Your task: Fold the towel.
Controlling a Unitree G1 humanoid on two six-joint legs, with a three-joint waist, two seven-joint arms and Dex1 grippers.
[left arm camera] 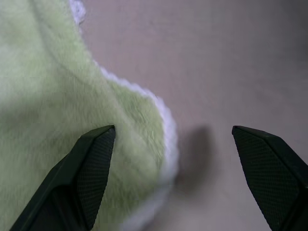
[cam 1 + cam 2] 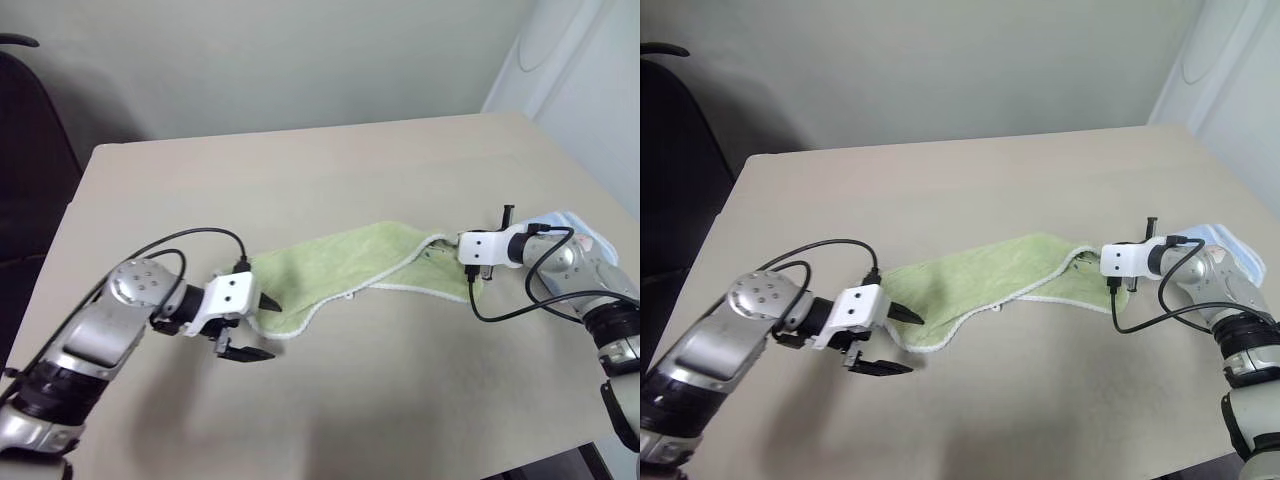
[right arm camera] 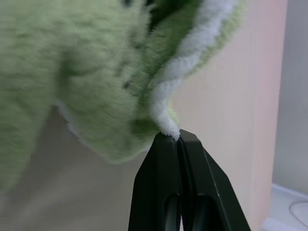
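Green terry towel (image 2: 340,268) lies bunched on our table (image 2: 300,170); our right gripper (image 3: 179,136) pinches its edging, while our left gripper (image 1: 173,134) gapes unladen beside its other end.

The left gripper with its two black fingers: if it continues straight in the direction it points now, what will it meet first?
Probably the white-stitched edge of the light green terry-cloth towel, near its end on the beige table. The left gripper is open, one finger over the cloth; depth is unclear.

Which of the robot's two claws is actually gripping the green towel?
The right gripper, pinched shut on the towel's white edging; the left gripper gapes open.
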